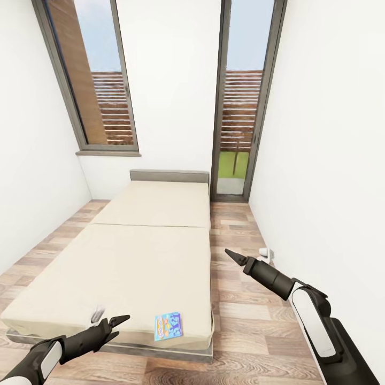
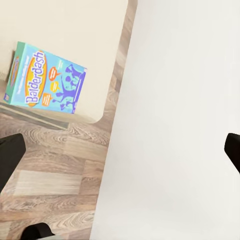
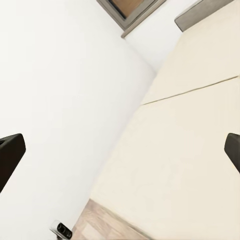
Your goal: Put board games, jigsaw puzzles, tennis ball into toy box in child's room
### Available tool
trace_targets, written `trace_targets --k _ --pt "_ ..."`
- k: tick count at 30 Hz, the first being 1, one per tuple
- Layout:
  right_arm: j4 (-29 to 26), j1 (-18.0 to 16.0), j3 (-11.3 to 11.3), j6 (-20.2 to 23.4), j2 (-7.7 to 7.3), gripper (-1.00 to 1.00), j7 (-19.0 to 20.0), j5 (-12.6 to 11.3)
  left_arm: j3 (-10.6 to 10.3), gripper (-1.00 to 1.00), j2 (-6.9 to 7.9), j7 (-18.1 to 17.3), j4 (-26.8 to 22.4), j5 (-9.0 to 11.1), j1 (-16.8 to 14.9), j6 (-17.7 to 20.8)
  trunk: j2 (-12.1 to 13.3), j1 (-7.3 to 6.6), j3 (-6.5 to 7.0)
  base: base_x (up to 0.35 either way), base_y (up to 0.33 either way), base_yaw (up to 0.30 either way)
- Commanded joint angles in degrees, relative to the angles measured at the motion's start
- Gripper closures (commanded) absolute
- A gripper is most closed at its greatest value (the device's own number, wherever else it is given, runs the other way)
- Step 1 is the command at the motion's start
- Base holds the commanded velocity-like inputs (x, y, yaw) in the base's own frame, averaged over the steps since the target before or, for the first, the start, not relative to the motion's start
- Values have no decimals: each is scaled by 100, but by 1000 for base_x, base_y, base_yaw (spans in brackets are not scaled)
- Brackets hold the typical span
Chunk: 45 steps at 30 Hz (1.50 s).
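Ahead, a blue game box (image 1: 168,326) is being seen lying flat on the bed (image 1: 144,256) near its foot corner, while the left end effector (image 1: 118,322) and right end effector (image 1: 231,255) are being held empty above bed edge and floor (image 1: 240,321), fingers spread apart.

Blue cartoon-printed board game (image 1: 168,326), lettered "Balderdash", lying flat and slightly askew near the foot edge of the bed (image 1: 144,251), toward its right corner. Wide cream-beige mattress with a cross seam, grey headboard at the far wall, standing on the wood-plank floor of a white-walled room.
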Motion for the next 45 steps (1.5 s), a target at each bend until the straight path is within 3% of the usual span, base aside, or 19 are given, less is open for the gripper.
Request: trace_targets --k 1,36,45 --pt "1 -4 -7 47 1 -100 -3 -34 14 -100 1 -14 3 16 -4 41 -47 23 -26 0 0 0" --pt "12 -4 -13 11 -3 -100 -30 -20 22 -100 -8 -57 7 18 -4 5 -1451 792 -653 0 0 0" --pt "8 -4 -14 -11 -8 -100 22 -30 23 -100 2 -62 7 18 -4 5 -1812 990 -758 0 0 0"
